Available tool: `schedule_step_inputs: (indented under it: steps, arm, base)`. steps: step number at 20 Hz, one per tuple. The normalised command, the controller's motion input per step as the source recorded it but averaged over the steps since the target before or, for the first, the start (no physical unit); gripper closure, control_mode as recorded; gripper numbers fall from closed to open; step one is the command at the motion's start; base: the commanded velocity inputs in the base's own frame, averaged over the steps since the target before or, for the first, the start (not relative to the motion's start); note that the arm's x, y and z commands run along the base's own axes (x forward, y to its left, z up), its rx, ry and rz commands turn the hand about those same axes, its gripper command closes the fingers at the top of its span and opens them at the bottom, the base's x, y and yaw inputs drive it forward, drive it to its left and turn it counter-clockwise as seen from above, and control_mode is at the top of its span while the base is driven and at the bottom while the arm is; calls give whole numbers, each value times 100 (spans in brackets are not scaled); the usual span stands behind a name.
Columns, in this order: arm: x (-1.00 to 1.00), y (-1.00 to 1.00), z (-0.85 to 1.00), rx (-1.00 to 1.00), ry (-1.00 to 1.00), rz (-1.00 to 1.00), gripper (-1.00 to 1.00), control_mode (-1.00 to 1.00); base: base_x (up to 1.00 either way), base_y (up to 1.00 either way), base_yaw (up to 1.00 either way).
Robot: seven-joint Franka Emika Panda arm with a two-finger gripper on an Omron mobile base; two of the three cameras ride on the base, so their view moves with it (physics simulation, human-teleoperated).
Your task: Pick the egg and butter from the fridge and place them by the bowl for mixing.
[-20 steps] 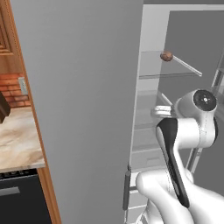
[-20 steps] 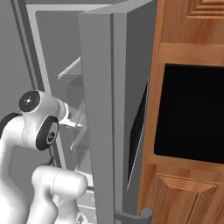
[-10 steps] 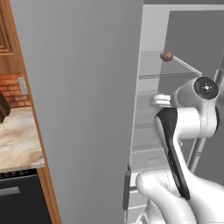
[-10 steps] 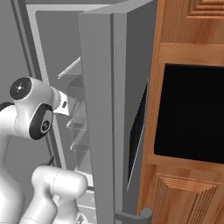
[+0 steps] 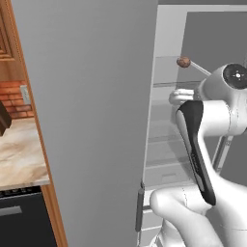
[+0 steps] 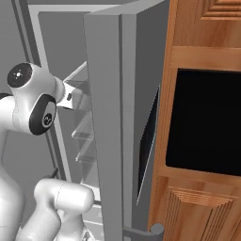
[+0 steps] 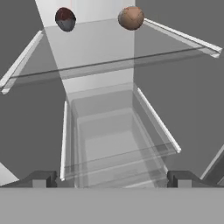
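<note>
Two fingertips (image 7: 43,179) standing spread wide, gripper (image 7: 111,181) holding nothing, facing fridge (image 5: 164,144) shelves; egg (image 7: 131,18) sitting on upper glass shelf (image 7: 96,48).

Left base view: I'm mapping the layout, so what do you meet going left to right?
Brick backsplash → marble counter → fridge door → egg → the arm's round joint cap.

A: Gripper (image 7: 111,179) tips mostly cut off at hand view's bottom edge. Arm hides the fridge (image 5: 166,72) shelves' right part.

B: Dark reddish lump (image 7: 65,19) far left on shelf, too blurred to identify.
</note>
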Motion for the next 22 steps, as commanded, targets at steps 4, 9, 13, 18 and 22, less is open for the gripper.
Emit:
schedule_step_inputs:
  steps: [4,9,13,18,22]
  arm:
    - [0,-3,28,0,-7,0,-100,-100]
    - [16,-8,26,0,-7,0,-100,-100]
    - [31,-7,23,0,-7,0,-100,-100]
    - [49,0,17,0,-2,-3,-100,-100]
    - [48,-7,18,0,0,-3,-100,-100]
  base:
    - [0,0,0]
    - [0,0,0]
    - [0,0,0]
    - [0,0,0]
    - [0,0,0]
